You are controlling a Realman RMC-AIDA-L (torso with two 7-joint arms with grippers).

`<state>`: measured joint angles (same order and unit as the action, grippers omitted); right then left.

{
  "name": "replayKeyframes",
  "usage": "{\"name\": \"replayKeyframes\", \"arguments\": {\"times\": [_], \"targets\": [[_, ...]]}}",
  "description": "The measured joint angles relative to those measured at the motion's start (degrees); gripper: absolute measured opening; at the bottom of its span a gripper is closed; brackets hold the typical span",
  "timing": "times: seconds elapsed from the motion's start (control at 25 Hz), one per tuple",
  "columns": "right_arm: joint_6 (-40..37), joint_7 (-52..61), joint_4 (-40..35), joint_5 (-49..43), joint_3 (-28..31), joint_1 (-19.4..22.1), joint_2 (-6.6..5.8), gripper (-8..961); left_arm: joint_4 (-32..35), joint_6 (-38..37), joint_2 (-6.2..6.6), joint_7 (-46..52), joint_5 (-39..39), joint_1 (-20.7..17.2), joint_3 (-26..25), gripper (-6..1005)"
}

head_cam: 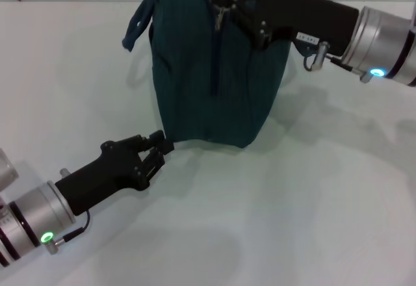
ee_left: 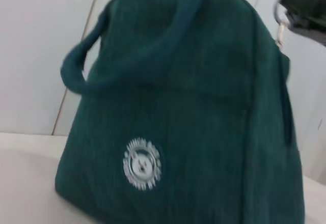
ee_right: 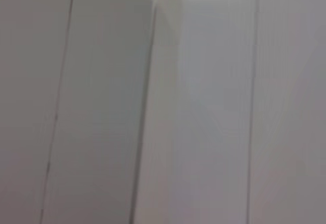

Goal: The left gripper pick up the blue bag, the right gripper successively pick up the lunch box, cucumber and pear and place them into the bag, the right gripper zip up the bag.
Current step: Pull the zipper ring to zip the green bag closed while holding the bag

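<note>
Blue fabric bag (head_cam: 214, 71) stands upright near the white bench's (head_cam: 312, 201) far edge, top cropped. Left gripper (head_cam: 160, 147) is closing at its lower corner. Right gripper (head_cam: 227, 3) is at the zipper (head_cam: 220, 18), gripping its pull.

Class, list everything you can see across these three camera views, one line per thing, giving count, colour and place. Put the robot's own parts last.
bag: one, dark blue-green, upright at the table's far middle; zip line down its front, a round white emblem on the side seen by the left wrist.
bag handle: one, same colour, loop hanging off its upper left.
table: one, white, under everything.
wall panels: pale grey-white, filling the right wrist view.
left claw: one, black, low at the bag's bottom left corner.
right claw: one, black, at the top of the bag by the zip.
</note>
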<state>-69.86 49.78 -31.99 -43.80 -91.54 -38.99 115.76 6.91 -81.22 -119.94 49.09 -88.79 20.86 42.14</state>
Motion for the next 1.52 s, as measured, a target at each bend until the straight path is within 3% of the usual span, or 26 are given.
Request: {"name": "replayKeyframes", "arguments": {"times": [0.2, 0.44, 0.68, 0.88, 1.08, 1.4, 1.52], "targets": [[0.15, -0.01, 0.0, 0.1, 0.78, 0.11, -0.01, 17, -0.33, -0.03, -0.03, -1.54, -0.03, -0.65, 0.64, 253], [-0.11, 0.59, -0.03, -0.37, -0.44, -0.03, 0.04, 17, -0.5, -0.27, -0.12, -1.58, 2.87, -1.15, 0.17, 31], [-0.08, 0.58, -0.03, -0.41, -1.27, 0.1, 0.08, 17, -0.24, -6.37, 0.26, -0.25, 5.54, -1.99, 0.5, 60], [-0.34, 0.32, 0.0, -0.41, -1.64, 0.05, 0.14, 17, -0.24, -7.38, 0.23, 2.41, 4.94, -0.86, 0.91, 203], [-0.54, 0.2, -0.43, -0.41, -3.01, -0.02, 0.27, 17, -1.1, -5.83, -0.13, 2.85, 3.71, 1.54, 1.49, 442], [-2.05, 0.22, -0.65, -0.41, -3.68, -0.15, 0.32, 17, -2.68, -3.8, -0.13, 2.94, 3.6, 3.43, 1.49, 666], [-2.84, 0.45, -0.69, -0.42, -3.76, -0.27, 0.34, 17, -2.73, -1.95, -0.19, 2.93, 3.92, 3.66, 1.37, 665]]}}
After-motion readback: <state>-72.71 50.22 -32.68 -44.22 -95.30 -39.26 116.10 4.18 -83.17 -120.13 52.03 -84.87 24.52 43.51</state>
